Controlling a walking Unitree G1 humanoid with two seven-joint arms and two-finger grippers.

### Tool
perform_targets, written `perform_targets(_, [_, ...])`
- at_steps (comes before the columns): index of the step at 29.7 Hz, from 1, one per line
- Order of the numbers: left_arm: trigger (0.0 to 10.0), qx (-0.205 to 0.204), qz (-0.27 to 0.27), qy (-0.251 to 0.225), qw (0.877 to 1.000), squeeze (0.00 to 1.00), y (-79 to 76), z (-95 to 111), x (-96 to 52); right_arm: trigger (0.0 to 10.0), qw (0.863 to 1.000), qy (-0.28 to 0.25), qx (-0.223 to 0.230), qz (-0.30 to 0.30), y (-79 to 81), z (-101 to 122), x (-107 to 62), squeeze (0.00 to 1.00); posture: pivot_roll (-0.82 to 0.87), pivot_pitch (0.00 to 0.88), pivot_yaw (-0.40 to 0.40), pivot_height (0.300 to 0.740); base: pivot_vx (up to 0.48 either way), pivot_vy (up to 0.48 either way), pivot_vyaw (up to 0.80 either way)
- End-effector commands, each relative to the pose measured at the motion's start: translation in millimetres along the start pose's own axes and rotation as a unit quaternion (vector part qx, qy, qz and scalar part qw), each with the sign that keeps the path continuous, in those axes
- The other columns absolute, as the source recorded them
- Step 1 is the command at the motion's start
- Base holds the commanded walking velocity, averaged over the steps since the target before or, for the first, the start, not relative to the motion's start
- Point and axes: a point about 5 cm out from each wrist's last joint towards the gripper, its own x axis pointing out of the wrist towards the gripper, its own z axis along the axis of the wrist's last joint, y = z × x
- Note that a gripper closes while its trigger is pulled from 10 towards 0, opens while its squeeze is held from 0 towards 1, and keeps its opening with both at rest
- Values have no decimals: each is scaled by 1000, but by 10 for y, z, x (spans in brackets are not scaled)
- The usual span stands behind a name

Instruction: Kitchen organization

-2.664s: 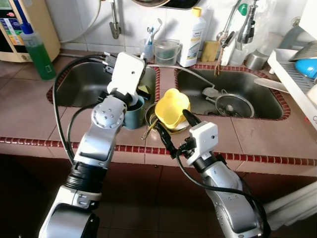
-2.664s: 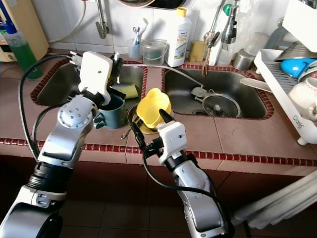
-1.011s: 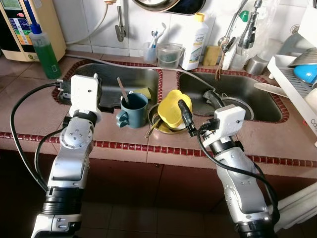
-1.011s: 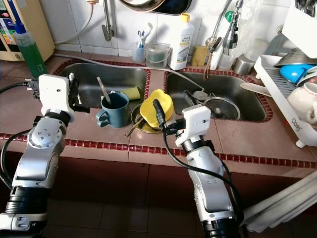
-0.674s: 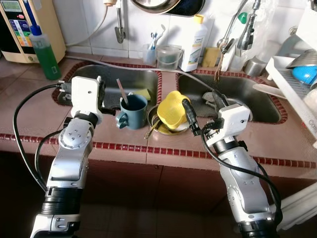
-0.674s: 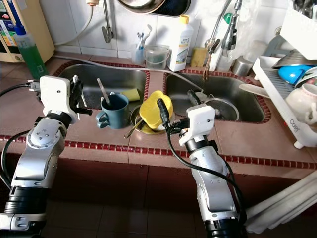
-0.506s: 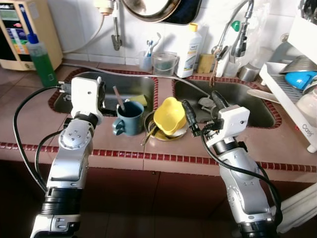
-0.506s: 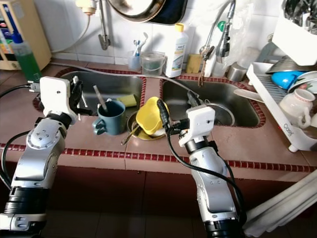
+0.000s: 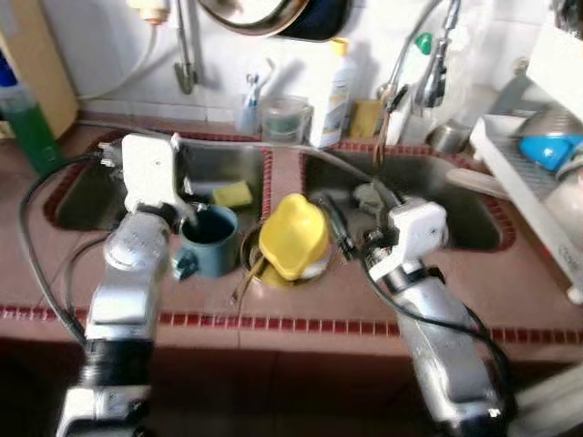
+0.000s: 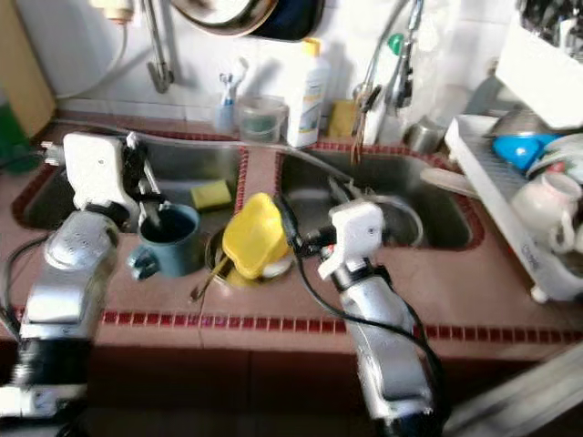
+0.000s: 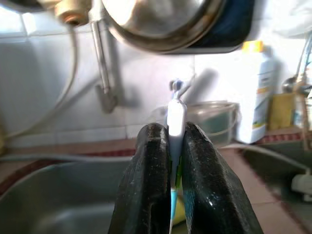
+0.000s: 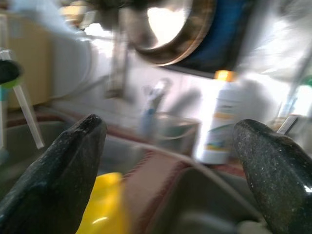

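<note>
The left pincer, held off to the side of the blue mug a second ago, has been brought over its rim and is clamped on a thin white utensil handle. The right pincer is held wide apart just beside the yellow cup on the worktop between the sinks, so a grasp of it is judged imminent.

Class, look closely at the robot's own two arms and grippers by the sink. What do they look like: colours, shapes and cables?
Both arms are jointed silver metal segments with rounded elbows. Each wrist carries a white boxy housing, and black cables loop loosely from it back along the arm. The left gripper and the right gripper each have two long black fingers, glossy and slightly speckled, with rounded tips. No lettering can be made out.
</note>
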Motion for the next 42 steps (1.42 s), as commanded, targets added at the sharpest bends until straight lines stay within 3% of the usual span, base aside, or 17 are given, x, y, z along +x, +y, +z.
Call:
perform_targets(1, [10000, 8, 18, -4, 1000, 0, 109, 38, 6, 10000, 1000, -10, 8, 15, 72, 51, 36, 0, -147, 1, -49, 740, 386, 0, 0])
perform_targets(8, [10000, 35, 39, -10, 999, 0, 131, 49, 26, 10000, 999, -1, 15, 34, 140, 39, 15, 0, -147, 0, -47, 740, 54, 0, 0])
perform_targets(18, [10000, 60, 38, -15, 997, 0, 152, 67, 110, 10000, 993, 40, 59, 91, 404, -20, -127, 0, -158, 0, -43, 740, 0, 0, 0])
perform_targets(27, [10000, 73, 30, -27, 996, 0, 170, 122, 205, 10000, 992, 50, 61, 95, 439, 4, -193, 0, -174, 9, -35, 740, 0, 0, 0])
perform_targets(42, [10000, 92, 41, 11, 995, 0, 102, -55, 332, 10000, 980, 67, 102, 157, 612, 78, -329, 0, -197, 22, -35, 740, 0, 0, 0])
